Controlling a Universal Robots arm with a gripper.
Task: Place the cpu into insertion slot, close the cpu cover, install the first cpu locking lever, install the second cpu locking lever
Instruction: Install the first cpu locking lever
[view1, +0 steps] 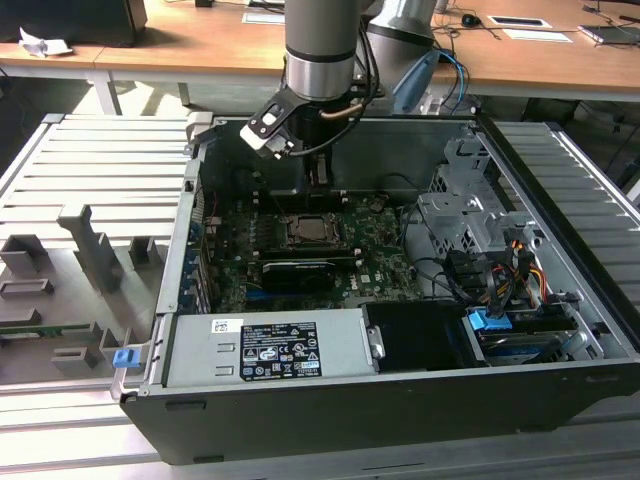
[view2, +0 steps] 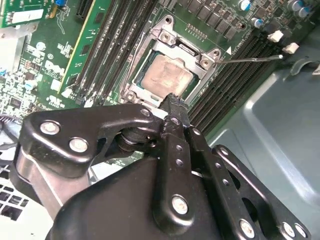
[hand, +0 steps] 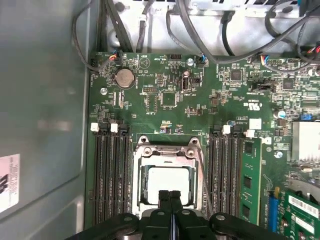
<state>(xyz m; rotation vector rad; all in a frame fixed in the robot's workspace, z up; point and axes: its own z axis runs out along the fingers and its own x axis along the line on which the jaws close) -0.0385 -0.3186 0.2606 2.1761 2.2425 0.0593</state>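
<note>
We're peering into an open computer case (view1: 400, 410) parked on a ribbed metal surface (view1: 90, 160). Under the hand (hand: 170, 196) is the green motherboard (hand: 220, 100), with black memory slots (hand: 107, 175) flanking the socket on both sides. A coin battery (hand: 124, 77) sits further out ahead of the fingertips, and there's a tangle of cables (hand: 181, 22) past that. In the exterior view a long black card (view1: 300, 272) lies on the camera's side of the hand, and the power supply (view1: 265, 350) is closer still.

The cpu (hand: 167, 181) is lying in the insertion slot (hand: 136, 167), right below the hand. The cpu cover (hand: 167, 151) looks flat down around it. A thin lever rod (view2: 250, 59) sticks out from one socket corner across the memory slots.

The hand is pinched fully together and gripping nothing. Its tips hang at the cover's edge, and we can't tell if they touch.
</note>
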